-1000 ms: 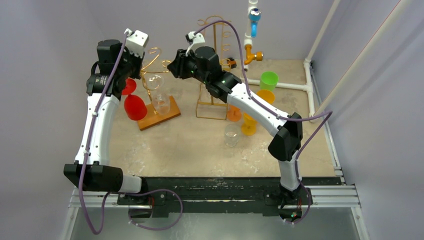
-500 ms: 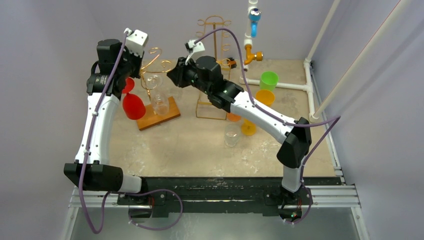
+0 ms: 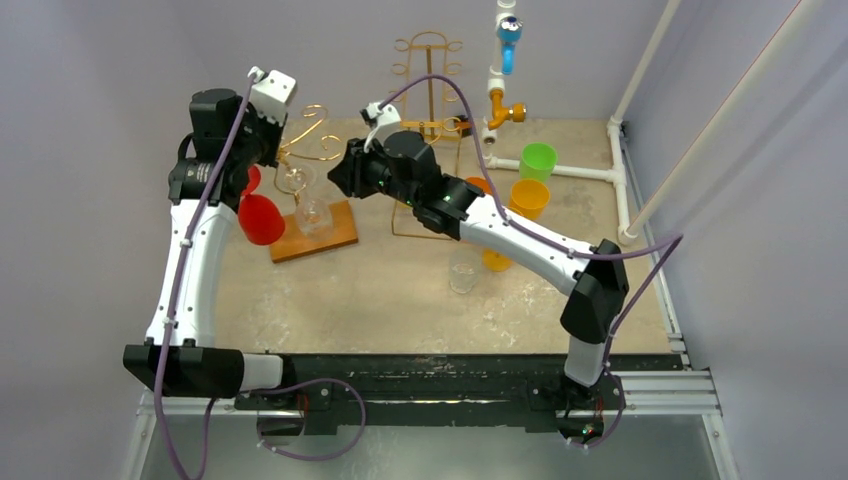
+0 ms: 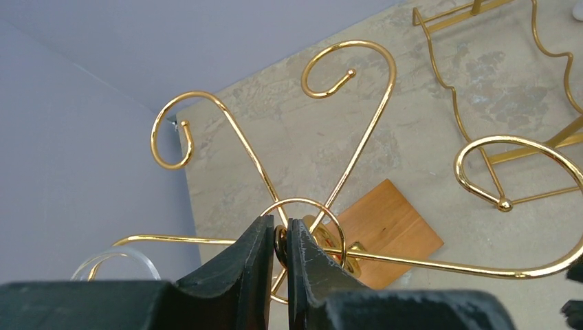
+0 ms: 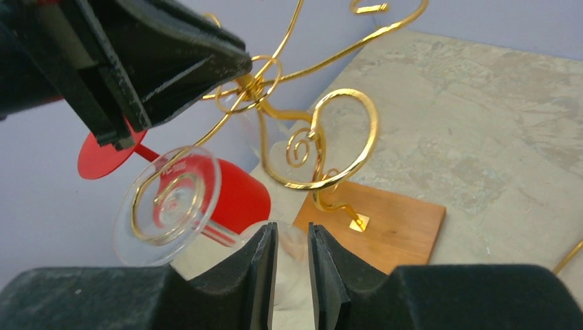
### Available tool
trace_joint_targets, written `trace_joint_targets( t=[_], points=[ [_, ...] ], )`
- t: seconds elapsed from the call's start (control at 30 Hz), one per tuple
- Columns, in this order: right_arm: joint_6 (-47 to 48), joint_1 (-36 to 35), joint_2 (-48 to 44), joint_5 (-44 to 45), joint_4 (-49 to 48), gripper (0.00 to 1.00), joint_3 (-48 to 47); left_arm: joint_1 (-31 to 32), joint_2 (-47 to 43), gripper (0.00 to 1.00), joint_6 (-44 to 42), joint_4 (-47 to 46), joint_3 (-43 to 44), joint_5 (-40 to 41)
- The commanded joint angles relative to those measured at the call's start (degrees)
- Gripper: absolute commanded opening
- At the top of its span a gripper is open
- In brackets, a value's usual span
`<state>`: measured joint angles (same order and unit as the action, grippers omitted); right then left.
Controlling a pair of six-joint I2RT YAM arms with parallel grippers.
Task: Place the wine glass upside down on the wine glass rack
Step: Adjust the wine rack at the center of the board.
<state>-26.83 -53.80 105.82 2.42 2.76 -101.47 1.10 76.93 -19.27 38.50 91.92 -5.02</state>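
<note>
Left gripper (image 4: pixel 277 242) jaws pinch the gold wine glass rack (image 4: pixel 385 230) at its top hub, lower centre; right gripper (image 5: pixel 289 251) jaws stand barely parted beside the hanging clear wine glass (image 5: pixel 168 205); whether they grip it, I cannot tell.

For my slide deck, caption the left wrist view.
Left claw pinching the hub of the gold wine glass rack above its wooden base.

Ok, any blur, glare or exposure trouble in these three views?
Top external: even light, sharp, but the clear wine glass nearly vanishes against the table. Left wrist: crisp, small glints on the gold rack. Right wrist: the glass's bowl is faint behind dark, featureless fingers.
</note>
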Motion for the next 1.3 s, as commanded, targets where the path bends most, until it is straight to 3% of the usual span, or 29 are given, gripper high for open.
trace_joint_targets(
  t=[0.0,0.17,0.37,0.6,0.73,0.97,1.03,1.17,1.27],
  points=[
    [1.4,1.7,-6.7,2.0,-0.2,0.31,1.0,-1.1,-3.1,0.04,-3.6,1.6,-1.6,6.2],
    [1.6,2.9,-9.9,2.1,-0.6,0.34,3.7,-1.1,-4.4,0.03,-4.4,1.6,-2.5,6.8],
    [0.2,3.1,-10.0,-1.6,-2.3,0.63,3.7,-1.1,-4.9,0.03,-4.6,1.9,-3.1,6.8],
    [-1.6,3.0,-4.0,-5.5,-0.6,0.65,-3.0,-1.1,-6.6,0.03,-3.8,3.1,-3.5,5.5],
    [-4.1,3.3,-2.1,-8.6,-2.4,0.61,-3.4,-1.1,-7.3,0.03,-3.8,3.2,-3.8,5.3],
    [-8.0,3.4,-1.1,-11.0,-6.9,0.43,-1.6,-1.1,-7.1,0.06,-2.8,3.0,-3.9,2.2],
    [-8.4,3.4,-1.5,-10.7,-7.8,0.38,-0.7,-1.1,-6.8,0.14,-2.4,2.9,-3.6,1.4],
    [-8.8,3.4,-1.3,-9.8,-8.3,0.28,-0.6,-1.1,-5.7,0.39,-0.9,3.2,-1.9,0.3],
    [-9.2,3.6,-1.0,-9.1,-8.4,0.23,-0.7,-1.1,-4.2,0.47,0.3,5.0,0.4,0.9]
  ],
)
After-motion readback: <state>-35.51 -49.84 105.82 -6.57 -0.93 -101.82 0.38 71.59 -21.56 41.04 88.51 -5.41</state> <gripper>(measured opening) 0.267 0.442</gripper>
